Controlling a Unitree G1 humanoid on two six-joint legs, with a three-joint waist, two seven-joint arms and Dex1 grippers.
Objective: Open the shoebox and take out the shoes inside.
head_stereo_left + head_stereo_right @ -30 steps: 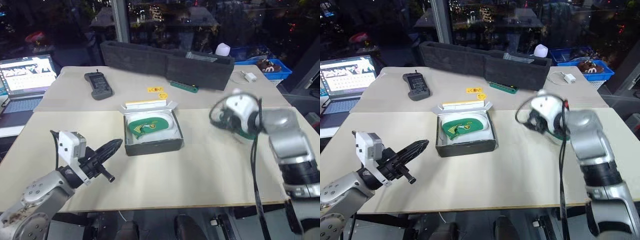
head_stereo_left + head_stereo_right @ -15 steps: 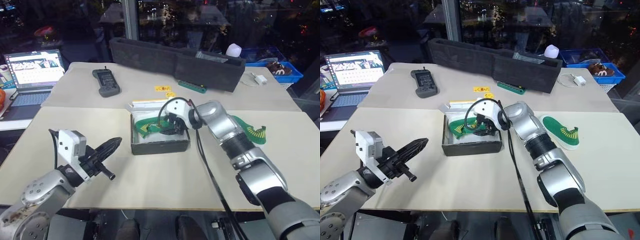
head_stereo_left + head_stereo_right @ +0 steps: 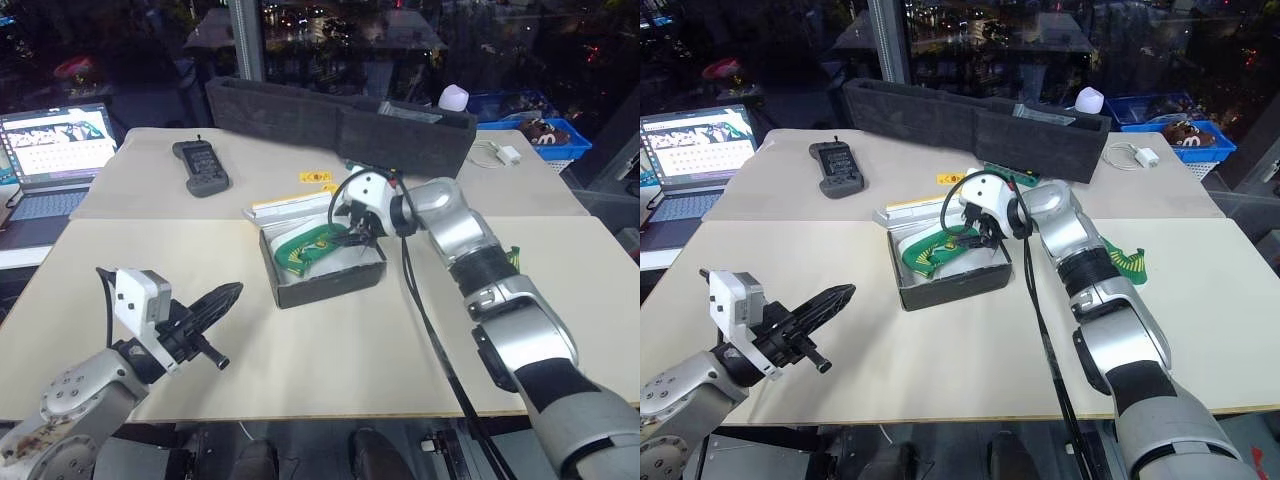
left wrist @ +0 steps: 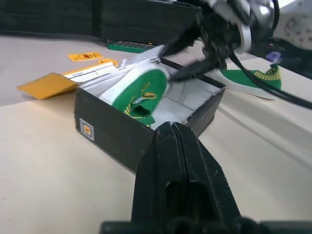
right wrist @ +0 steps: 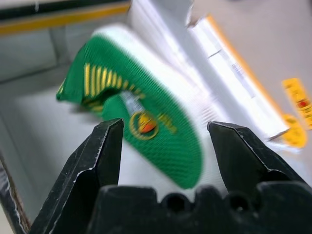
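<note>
Eye views: shoebox point(image 3: 325, 265) sat open mid-table, one green shoe point(image 3: 312, 246) inside; R gripper point(image 3: 352, 236) reached in from 3 o'clock. Second shoe point(image 3: 1127, 262) lay at box's 3 o'clock.
L wrist: L gripper point(image 4: 174, 139) clenched, empty.
R wrist: fingers point(image 5: 105, 146) spread, astride shoe, not gripping.

Overhead light falls evenly on the pale table point(image 3: 330, 350); dark windows behind glint with reflections; the right wrist view is motion-blurred.

Open laptop point(image 3: 55, 145) sits off to the far left. A dark handset point(image 3: 201, 168) lies on the far table point(image 3: 130, 190), near two yellow tags point(image 3: 315, 179). Long grey foam tray point(image 3: 330, 120) runs along the back, blue bin point(image 3: 548, 135) to its right.
</note>
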